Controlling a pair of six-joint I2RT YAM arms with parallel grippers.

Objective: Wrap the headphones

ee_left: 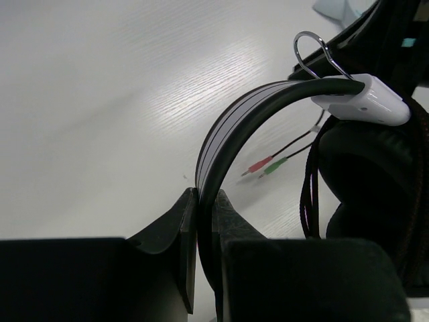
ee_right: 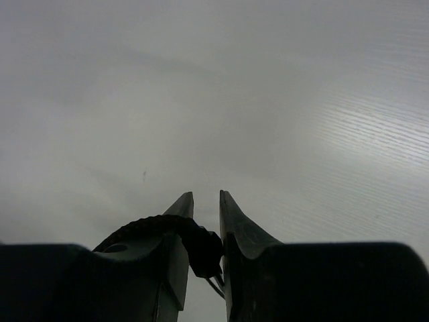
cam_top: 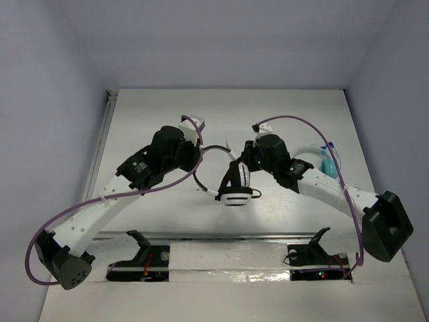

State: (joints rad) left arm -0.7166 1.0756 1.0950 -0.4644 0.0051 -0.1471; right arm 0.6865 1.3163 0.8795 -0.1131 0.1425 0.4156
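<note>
Left end effector [ee_left: 206,196] — headphones [ee_left: 268,97] between its fingers [ee_left: 171,228]

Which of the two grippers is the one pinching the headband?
The left gripper: its jaws are shut on the thin black headband of the headphones. The right gripper has only the braided black cable between its jaws.

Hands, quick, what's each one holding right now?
Left hand: closed on the thin black headband of the black-and-white headphones.
Right hand: closed on their braided black cable.
</note>
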